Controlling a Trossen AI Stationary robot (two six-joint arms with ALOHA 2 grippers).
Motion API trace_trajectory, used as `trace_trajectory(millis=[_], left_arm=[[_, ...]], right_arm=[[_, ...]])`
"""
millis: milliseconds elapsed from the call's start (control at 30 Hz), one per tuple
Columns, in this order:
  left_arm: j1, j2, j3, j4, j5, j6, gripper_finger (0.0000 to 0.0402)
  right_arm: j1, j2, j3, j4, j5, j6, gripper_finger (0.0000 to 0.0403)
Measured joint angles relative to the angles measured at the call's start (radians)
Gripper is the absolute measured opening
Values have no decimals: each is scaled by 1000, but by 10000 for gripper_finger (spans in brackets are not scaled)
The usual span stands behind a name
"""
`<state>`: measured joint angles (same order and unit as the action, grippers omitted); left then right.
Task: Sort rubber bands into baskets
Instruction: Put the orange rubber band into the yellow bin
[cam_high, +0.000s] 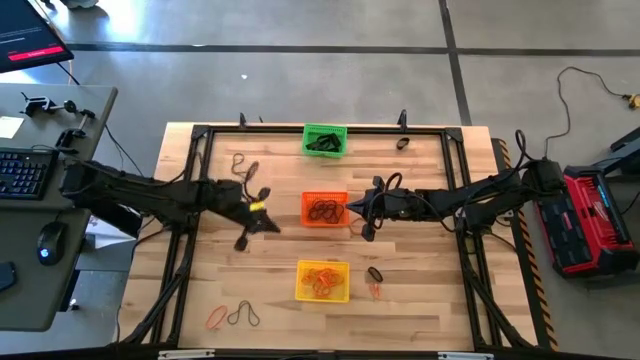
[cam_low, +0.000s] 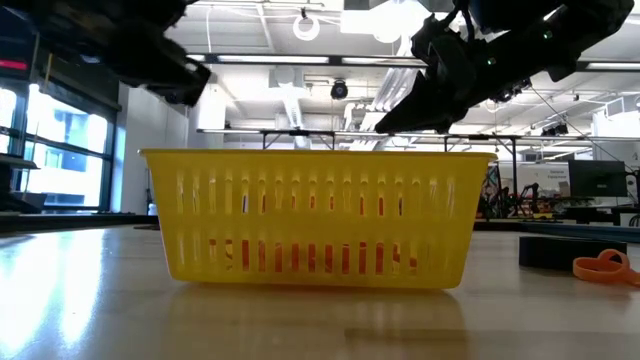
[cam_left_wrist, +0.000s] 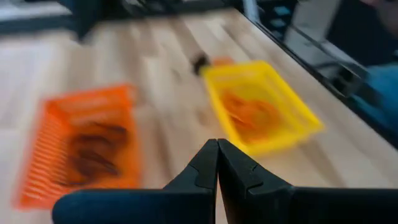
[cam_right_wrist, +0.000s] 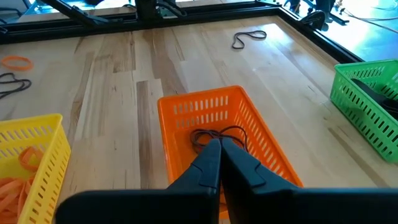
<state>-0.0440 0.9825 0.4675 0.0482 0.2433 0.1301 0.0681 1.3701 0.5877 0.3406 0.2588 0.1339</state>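
Taking the orange basket (cam_high: 324, 209) at mid-table as the landmark, the scene runs as follows. Well to its left, near the table's front edge, an orange band (cam_high: 216, 319) and a dark band (cam_high: 245, 316) lie loose, with another dark loop (cam_high: 243, 165) farther back. The left gripper (cam_high: 262, 214) sits just left of the basket, its fingers pressed together on nothing visible. The basket itself holds thin dark bands (cam_right_wrist: 217, 135). Behind it stands the green basket (cam_high: 325, 139), holding dark pieces; in front, the yellow basket (cam_high: 323, 280), holding orange bands (cam_left_wrist: 249, 112) (blurred in the left wrist view). The right gripper (cam_high: 358, 208) hangs at the basket's right rim, fingers together.
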Motion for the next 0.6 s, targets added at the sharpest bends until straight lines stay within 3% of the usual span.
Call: trace_trajectory(millis=[333, 600], left_arm=[[-305, 0, 0, -198, 0, -320, 0], [-569, 1, 0, -331, -29, -754, 0]], right_arm=[[0, 0, 0, -2, 0, -3, 0], [0, 0, 0, -20, 0, -3, 0]])
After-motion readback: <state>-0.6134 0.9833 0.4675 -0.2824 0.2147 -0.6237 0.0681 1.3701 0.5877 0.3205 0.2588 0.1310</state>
